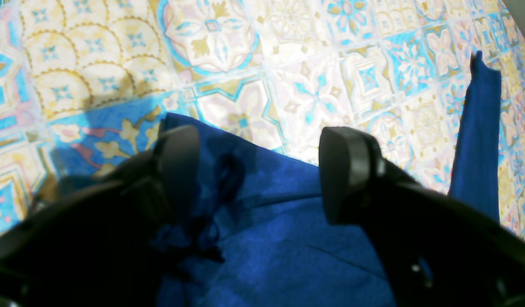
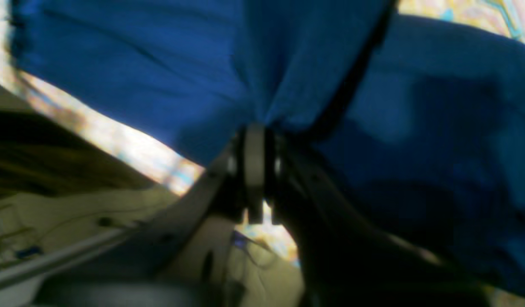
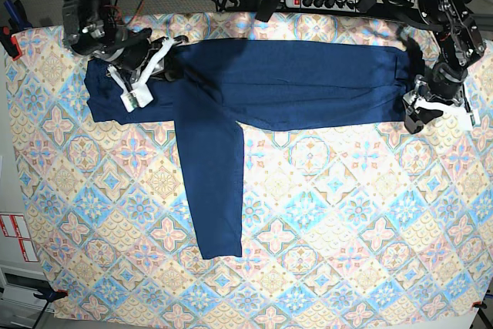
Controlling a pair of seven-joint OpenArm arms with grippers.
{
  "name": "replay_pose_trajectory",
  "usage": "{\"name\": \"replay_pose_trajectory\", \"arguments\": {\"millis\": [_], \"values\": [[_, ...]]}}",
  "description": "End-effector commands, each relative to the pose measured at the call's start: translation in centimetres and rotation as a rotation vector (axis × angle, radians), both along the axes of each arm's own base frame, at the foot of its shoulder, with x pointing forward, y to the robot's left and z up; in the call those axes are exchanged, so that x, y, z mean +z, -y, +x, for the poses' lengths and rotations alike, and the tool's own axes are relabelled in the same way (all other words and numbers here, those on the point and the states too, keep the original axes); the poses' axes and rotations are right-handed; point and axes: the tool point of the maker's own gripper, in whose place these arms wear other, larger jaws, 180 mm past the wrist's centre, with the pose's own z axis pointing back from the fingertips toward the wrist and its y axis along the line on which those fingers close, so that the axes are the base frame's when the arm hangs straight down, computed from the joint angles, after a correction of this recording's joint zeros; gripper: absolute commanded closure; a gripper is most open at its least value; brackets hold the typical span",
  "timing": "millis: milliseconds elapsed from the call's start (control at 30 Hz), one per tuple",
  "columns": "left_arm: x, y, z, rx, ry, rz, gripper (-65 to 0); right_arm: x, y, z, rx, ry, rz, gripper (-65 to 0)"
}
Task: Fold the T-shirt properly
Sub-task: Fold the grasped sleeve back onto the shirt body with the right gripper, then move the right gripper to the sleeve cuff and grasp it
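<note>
T-shirt [image 3: 285,82], dark navy knit, soft and limp: right jaws pinch its left end, left jaws gape empty; grab edges.

Bright, glary wrist views; right blurred

One T-shirt [image 3: 254,86], one tablecloth [image 3: 323,213], two tools: left tool [image 3: 426,113], right tool [image 3: 158,55], one power strip [image 3: 327,1]

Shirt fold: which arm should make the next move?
Right, probably. The right gripper is shut on the shirt at its edge, ready to carry it over. The left gripper is open above the other end, holding nothing.
</note>
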Motion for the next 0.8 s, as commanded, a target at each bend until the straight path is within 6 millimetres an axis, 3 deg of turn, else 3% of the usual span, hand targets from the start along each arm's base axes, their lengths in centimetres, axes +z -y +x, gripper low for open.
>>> {"name": "replay_pose_trajectory", "arguments": {"millis": [0,333,600,767], "values": [[1.3,-0.6,0.7,-0.001,0.043,0.023,-41.1,1.0,0.0,0.1,0.009,0.025,0.023,-0.2],[1.3,-0.5,0.7,-0.002,0.042,0.019,-41.1,0.7,0.0,-1.7,0.063,-0.056,0.063,-0.1],[1.3,-0.4,0.7,-0.003,0.044,0.015,-41.1,-0.4,1.6,-0.2,0.083,-0.033,-0.071,-0.4],[1.2,-0.4,0.6,-0.003,0.042,0.015,-41.1,-1.3,2.5,-0.2,0.079,-0.049,-0.118,-10.7]]}}
